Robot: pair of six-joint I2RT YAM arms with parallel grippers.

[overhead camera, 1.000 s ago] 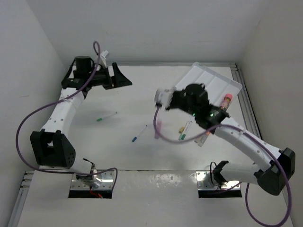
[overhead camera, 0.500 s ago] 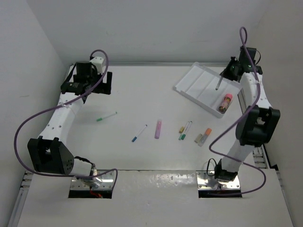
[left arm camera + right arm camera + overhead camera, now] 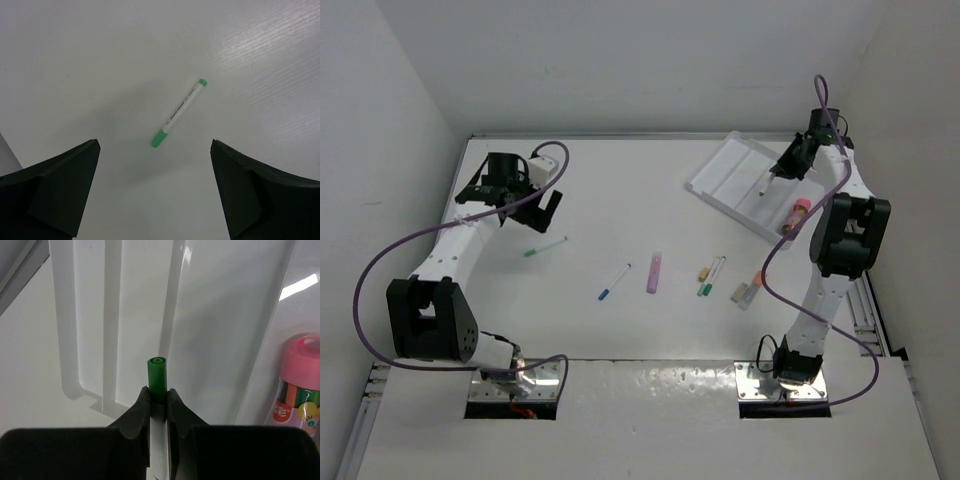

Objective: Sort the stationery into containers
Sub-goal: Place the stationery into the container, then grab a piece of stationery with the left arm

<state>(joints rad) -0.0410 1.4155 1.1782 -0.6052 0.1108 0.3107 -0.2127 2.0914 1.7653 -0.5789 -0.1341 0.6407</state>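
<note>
Protruding from the clamped right end effector (image 3: pixel 157 396) — green-capped pen (image 3: pixel 156 371), over tray (image 3: pixel 220 330).

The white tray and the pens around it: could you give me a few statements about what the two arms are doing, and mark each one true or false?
1. The right gripper is clamped on a green-capped pen above the white tray. True.
2. The left gripper holds the green-ended marker. False: its jaws stand wide open and the marker lies on the table beneath it.
3. The white tray has nothing in it. False: a pink-lidded tube of coloured pens lies in one compartment.
4. The lilac stick lies on the table, outside the tray. True.
</note>
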